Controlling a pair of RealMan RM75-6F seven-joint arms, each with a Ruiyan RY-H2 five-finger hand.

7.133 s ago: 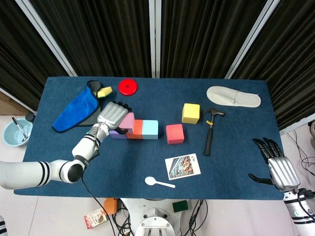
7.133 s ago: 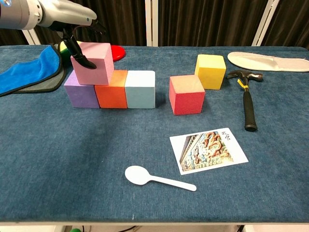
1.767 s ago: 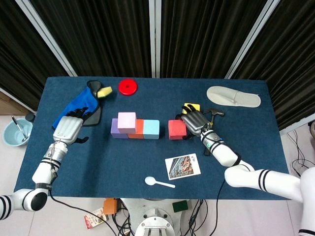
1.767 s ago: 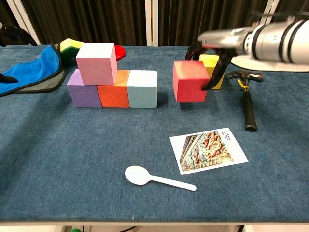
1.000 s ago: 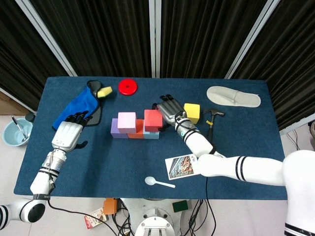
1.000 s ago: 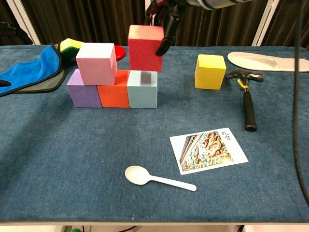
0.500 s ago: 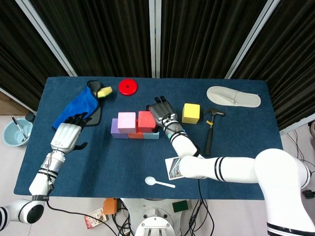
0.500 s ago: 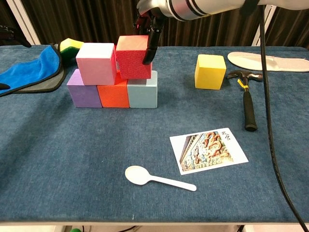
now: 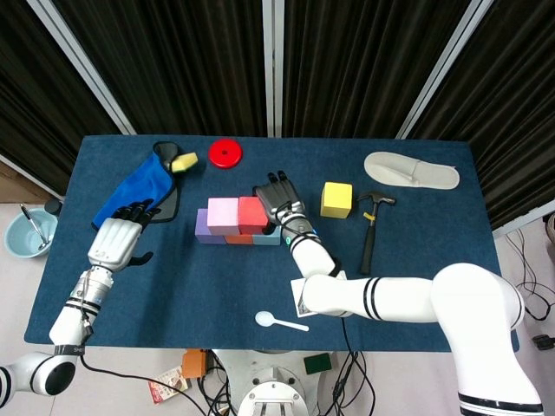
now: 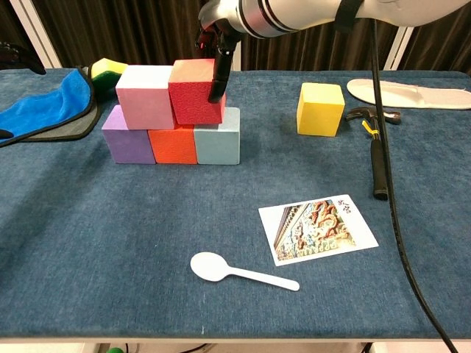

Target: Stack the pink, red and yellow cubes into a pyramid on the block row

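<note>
The block row of purple [image 10: 126, 137], orange [image 10: 171, 144] and light blue [image 10: 218, 140] cubes stands left of centre. The pink cube [image 10: 144, 96] [image 9: 223, 211] sits on top over the purple and orange ones. The red cube [image 10: 194, 92] [image 9: 252, 214] rests beside it, touching it, over the orange and light blue ones. My right hand [image 9: 279, 201] grips the red cube from behind and from its right side, fingers [image 10: 218, 70] lying down that face. The yellow cube [image 10: 321, 109] [image 9: 336, 198] stands alone on the cloth to the right. My left hand [image 9: 114, 239] hovers open at the left, holding nothing.
A hammer [image 10: 376, 151] and a white slipper [image 10: 408, 93] lie right of the yellow cube. A picture card [image 10: 318, 229] and a white spoon [image 10: 239, 271] lie near the front. A blue cloth [image 10: 44, 107], a yellow sponge [image 9: 184, 161] and a red disc [image 9: 225, 153] sit at the back left.
My right hand carried the red cube left and up, from the cloth right of the row to rest against the pink cube on the row. The left hand moved left, away from the pink cube.
</note>
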